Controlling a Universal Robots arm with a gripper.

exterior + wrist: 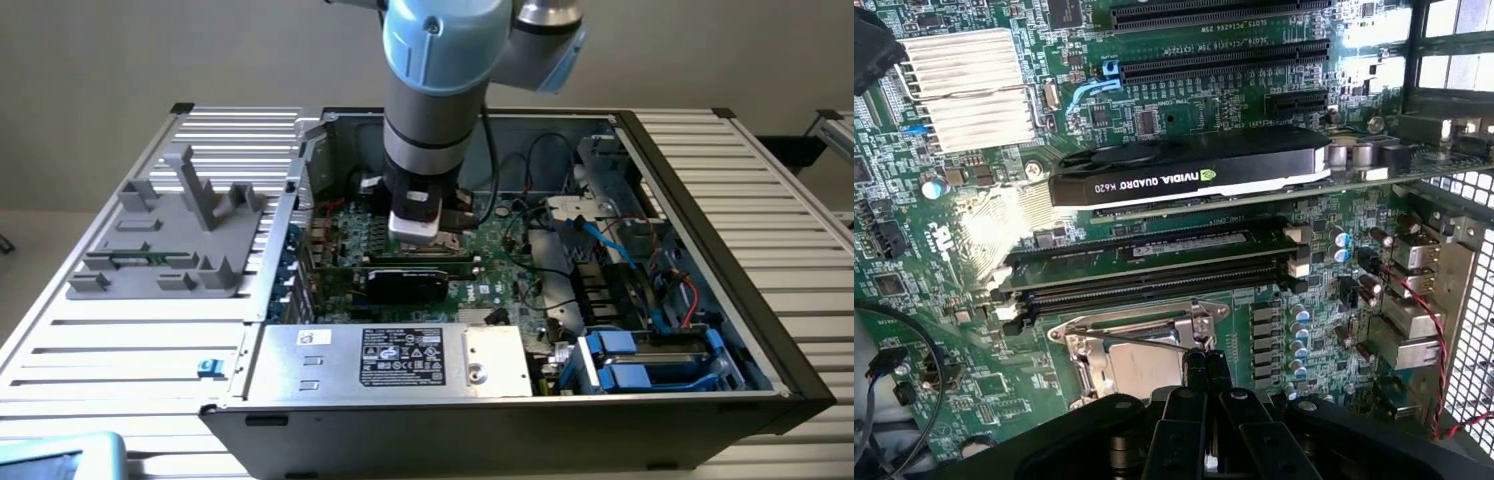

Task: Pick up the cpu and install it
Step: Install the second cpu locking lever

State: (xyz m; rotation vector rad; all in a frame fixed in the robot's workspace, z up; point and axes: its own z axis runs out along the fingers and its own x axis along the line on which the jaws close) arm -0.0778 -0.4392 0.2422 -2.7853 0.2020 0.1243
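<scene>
The gripper (pixel 1206 372) is shut and hangs low inside the case (pixel 747 330), right over the socket (pixel 1139 350), just beyond the graphics card (pixel 1189 170). The cpu appears seated there, though I cannot tell. Likely the install step; next calls for confirming flat seating.

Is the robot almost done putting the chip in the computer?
Looks close. Done: the gripper is down inside the computer case, right at the socket frame. In hand: it is shut beside a shiny square, likely the cpu, lying in that frame. Left: I cannot tell whether the chip sits flat or is released.
</scene>
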